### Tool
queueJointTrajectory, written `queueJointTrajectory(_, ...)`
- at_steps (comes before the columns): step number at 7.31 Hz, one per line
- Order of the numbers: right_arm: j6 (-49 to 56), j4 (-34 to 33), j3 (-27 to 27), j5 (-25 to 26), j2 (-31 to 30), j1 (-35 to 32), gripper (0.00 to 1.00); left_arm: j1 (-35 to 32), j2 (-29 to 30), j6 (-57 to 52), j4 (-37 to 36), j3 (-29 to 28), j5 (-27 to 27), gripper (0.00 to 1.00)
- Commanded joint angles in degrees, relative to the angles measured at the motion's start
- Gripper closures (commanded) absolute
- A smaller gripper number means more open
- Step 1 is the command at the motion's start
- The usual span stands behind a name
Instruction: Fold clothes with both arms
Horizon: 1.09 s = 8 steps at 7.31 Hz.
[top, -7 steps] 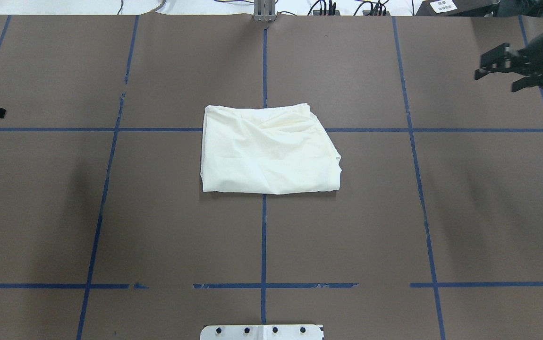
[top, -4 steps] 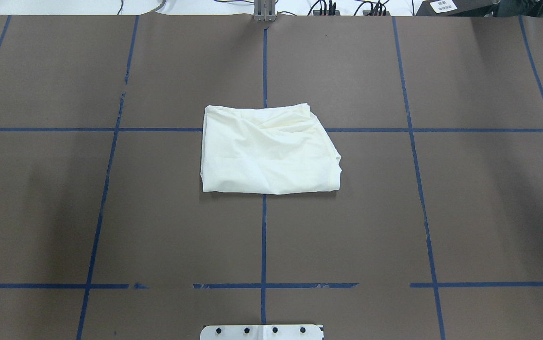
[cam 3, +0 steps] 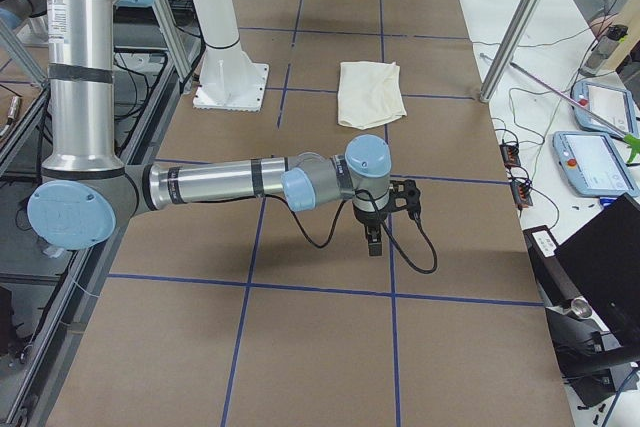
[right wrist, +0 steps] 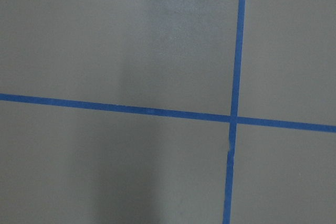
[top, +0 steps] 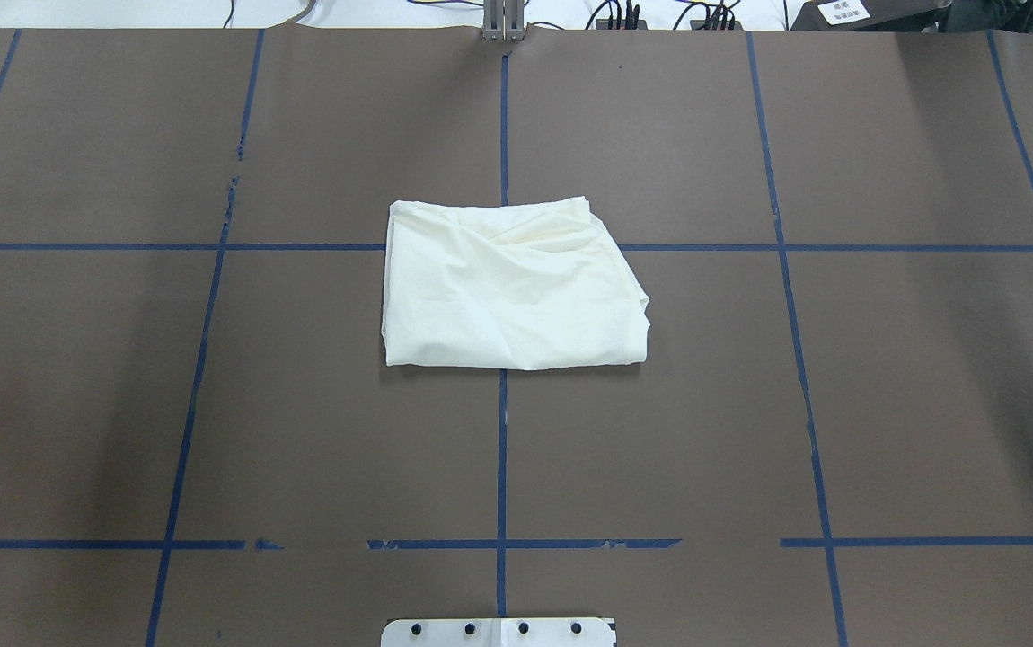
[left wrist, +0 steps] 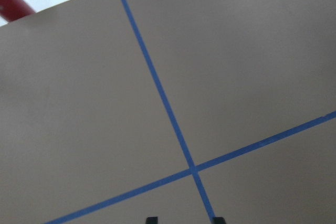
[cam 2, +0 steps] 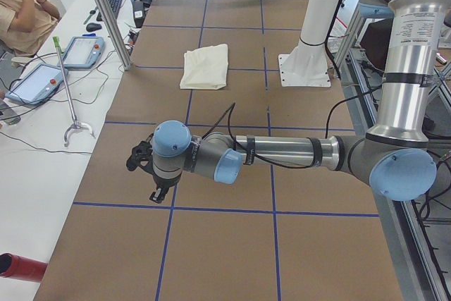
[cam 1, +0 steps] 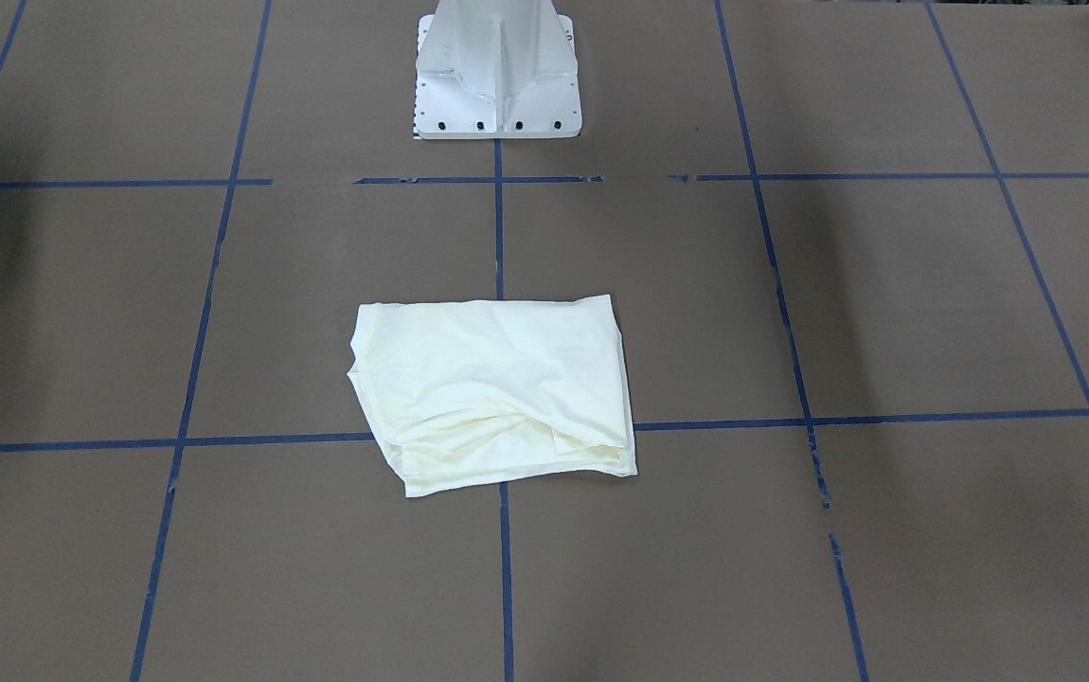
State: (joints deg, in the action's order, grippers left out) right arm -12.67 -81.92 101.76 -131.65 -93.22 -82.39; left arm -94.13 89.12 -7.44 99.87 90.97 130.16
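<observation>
Folded shirt mid-worktop, both arms out at the ends.

The brown paper-covered worktop is marked with a blue tape grid. The silver-grey tubular left arm and the matching right arm stretch low over its opposite ends, well apart from the cream-white cloth shirt. The shirt lies folded into a rough rectangle, plain side up, on the central tape crossing. In the overhead view the white metal pedestal base is at 6 o'clock from it. The black left fingers are spread with nothing between them; I cannot tell whether the black right fingers are spread or pressed together.
</observation>
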Motion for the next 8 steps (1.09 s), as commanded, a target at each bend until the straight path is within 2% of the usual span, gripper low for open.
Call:
queueJointTrajectory(1,0.45,-6.50,5.02,1.47,-2.92,0.21,0.00,-0.27,-11.48,0.75,-1.88,8.22,-2.45,0.00)
queueJointTrajectory(2,0.45,-6.32,5.98,1.57,-3.81,0.30,0.00,-0.27,-14.21,0.58,-1.53,9.91,-2.45,0.00)
queueJointTrajectory(3,0.28,-6.23,7.82,1.75,-4.60,0.39,0.00,-0.27,-14.94,0.75,-2.57,13.75,-2.36,0.00)
queueJointTrajectory(4,-0.33,-6.41,9.23,1.49,-4.17,0.39,0.00,-0.18,-14.94,0.93,-2.84,15.01,-2.36,0.00)
queueJointTrajectory(5,-0.51,-6.67,9.42,1.31,-4.17,0.48,0.00,-0.18,-14.86,3.45,-2.67,15.46,-0.54,0.00)
queueJointTrajectory(6,-0.51,-6.67,9.16,1.39,-3.99,0.91,0.00,-0.09,-14.68,13.92,-0.84,15.46,4.70,0.00)
queueJointTrajectory(8,-0.60,-6.32,10.03,0.44,-4.25,1.18,0.00,0.08,-13.99,16.05,-0.11,17.39,4.85,0.00)
